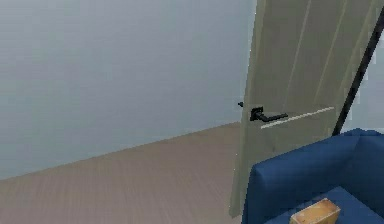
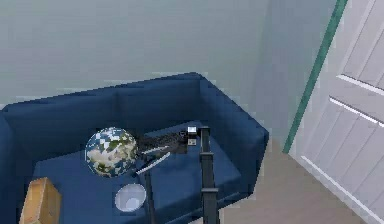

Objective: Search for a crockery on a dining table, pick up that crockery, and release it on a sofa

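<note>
A Stretch robot's arm (image 2: 207,178) reaches over a deep-blue sofa (image 2: 60,120) in a simulated house, the dark bar rising from the bottom edge of the arm side view and crossing the seat's front edge. At its far end, the end effector (image 2: 148,160) points toward the sofa's left half, its thin fingers (image 2: 158,151) lying just beside a globe (image 2: 111,150) that rests on the seat cushion near the backrest. With the globe and cushion right behind them, it cannot be told how the fingers are set or whether the end effector holds anything.

A white bowl (image 2: 130,197), the crockery of the task, sits upright on the seat close to its front edge, below the globe in the picture and just left of the arm. A tan block (image 2: 40,202) stands at the seat's left end, against the armrest.

To the right of the sofa, across a strip of pale wood floor (image 2: 300,195), a white panelled door (image 2: 350,100) stands in a teal frame (image 2: 315,75). A plain pale wall (image 2: 120,40) runs behind the backrest.

In the forward view, a cream door (image 1: 300,70) with a dark handle (image 1: 266,116) stands ajar beside the sofa's corner, and the tan block shows at the bottom edge.
</note>
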### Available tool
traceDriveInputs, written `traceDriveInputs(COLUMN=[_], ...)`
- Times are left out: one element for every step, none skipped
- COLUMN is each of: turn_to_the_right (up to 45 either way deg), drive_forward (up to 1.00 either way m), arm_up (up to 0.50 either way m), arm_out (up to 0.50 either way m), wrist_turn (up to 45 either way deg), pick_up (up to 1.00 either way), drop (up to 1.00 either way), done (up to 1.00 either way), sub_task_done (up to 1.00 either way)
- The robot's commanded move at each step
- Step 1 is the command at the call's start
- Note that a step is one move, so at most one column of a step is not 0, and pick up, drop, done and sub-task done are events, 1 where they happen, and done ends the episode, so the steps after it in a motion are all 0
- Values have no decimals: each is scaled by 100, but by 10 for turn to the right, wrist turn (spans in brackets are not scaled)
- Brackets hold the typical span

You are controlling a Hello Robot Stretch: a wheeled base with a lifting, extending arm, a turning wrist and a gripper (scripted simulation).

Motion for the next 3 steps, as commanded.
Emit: traceDriveInputs(turn_to_the_right=[0, 0, 0], drive_forward=[0, 0, 0], arm_up=[10, 0, 0], arm_out=[0, -8, 0], wrist_turn=[0, 0, 0], pick_up=[0, 0, 0], drop=[0, 0, 0], done=[0, 0, 100], sub_task_done=[0, 0, 0])
